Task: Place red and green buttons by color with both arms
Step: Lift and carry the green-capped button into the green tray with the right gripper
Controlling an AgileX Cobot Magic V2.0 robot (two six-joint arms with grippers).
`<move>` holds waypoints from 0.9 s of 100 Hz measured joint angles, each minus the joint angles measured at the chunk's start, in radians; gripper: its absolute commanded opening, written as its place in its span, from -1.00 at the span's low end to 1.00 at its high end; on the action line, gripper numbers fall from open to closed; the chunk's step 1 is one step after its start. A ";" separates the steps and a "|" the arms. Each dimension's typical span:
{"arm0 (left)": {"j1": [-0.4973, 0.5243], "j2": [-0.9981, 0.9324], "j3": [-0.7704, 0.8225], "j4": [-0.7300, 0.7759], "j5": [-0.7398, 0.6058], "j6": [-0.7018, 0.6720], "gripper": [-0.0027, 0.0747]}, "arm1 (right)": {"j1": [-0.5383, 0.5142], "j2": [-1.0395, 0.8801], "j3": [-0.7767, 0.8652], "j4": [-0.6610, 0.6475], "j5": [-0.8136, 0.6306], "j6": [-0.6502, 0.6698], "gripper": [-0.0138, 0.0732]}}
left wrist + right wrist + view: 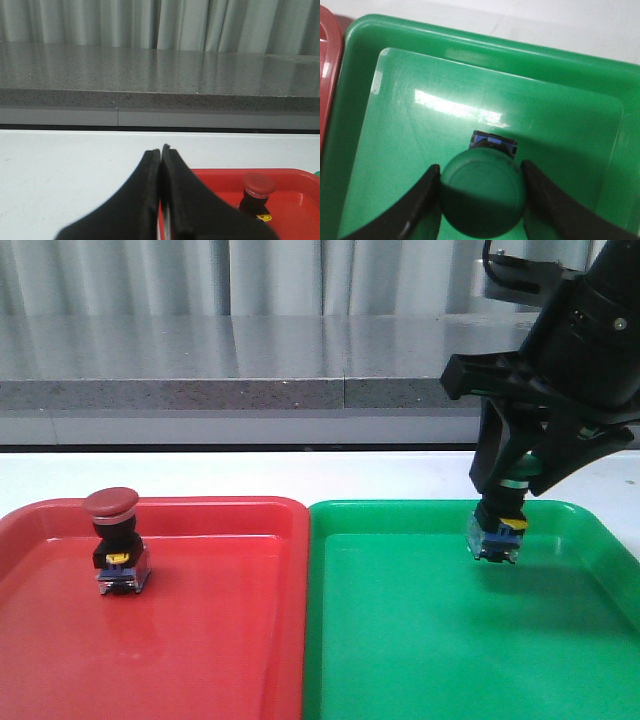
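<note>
Right pincer: pinching the green button by its cap, one black finger on each side of the cap, above the green tray at the right of the scene.
Green button: upright, cap up, hanging below the right pincer with its black body, yellow tag and metal base showing in the front view; it is over the far right part of the green tray. The base does not touch the tray floor.
Left pincer: fingers pressed together with nothing between them; seen only in the left wrist view, near the left edge of the red tray.
Red button: standing upright on the floor of the red tray, in its far left part, dark-red cap on top, yellow tag and metal base below; well apart from both pincers.
Trays: red on the left, green on the right, side by side with their rims touching along the middle.
Worktop: white, carrying both trays, with a grey ledge and pale curtain beyond its far edge.
</note>
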 measured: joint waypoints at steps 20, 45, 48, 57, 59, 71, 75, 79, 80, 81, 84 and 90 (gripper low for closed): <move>0.000 0.000 0.000 0.000 0.000 0.000 -0.98 | 0.000 0.040 0.004 0.000 -0.009 0.005 -0.03; 0.000 0.000 0.000 0.000 0.000 0.000 -0.98 | 0.000 0.042 0.004 0.000 -0.009 0.005 -0.02; 0.000 0.000 0.000 0.000 0.000 0.000 -0.98 | 0.000 0.042 0.004 0.000 -0.009 0.005 -0.02; 0.000 0.000 0.000 0.000 0.000 0.000 -0.98 | 0.000 0.046 0.004 0.000 -0.013 0.005 -0.02; 0.000 0.000 0.000 0.000 0.000 0.000 -0.98 | 0.000 0.048 0.004 0.000 -0.014 0.005 -0.02; 0.000 0.000 0.000 0.000 0.000 0.000 -0.98 | 0.000 0.067 0.004 0.005 -0.016 0.005 -0.02; 0.000 0.000 0.000 0.000 0.000 0.000 -0.98 | 0.000 0.070 0.004 0.007 -0.016 0.005 -0.02; 0.000 0.000 0.000 0.000 0.000 0.000 -0.98 | 0.000 0.072 0.004 0.009 -0.016 0.005 -0.01; 0.000 0.000 0.000 0.000 0.000 0.000 -0.98 | 0.000 0.072 0.004 0.009 -0.016 0.005 -0.01; 0.000 0.000 0.000 0.000 0.000 0.000 -0.98 | 0.000 0.072 0.004 0.009 -0.016 0.005 0.00; 0.000 0.000 0.000 0.000 0.000 0.000 -0.98 | 0.000 0.073 0.002 0.012 -0.016 0.005 0.03; 0.000 0.000 0.000 0.000 0.000 0.000 -0.98 | 0.000 0.073 0.002 0.014 -0.016 0.005 0.14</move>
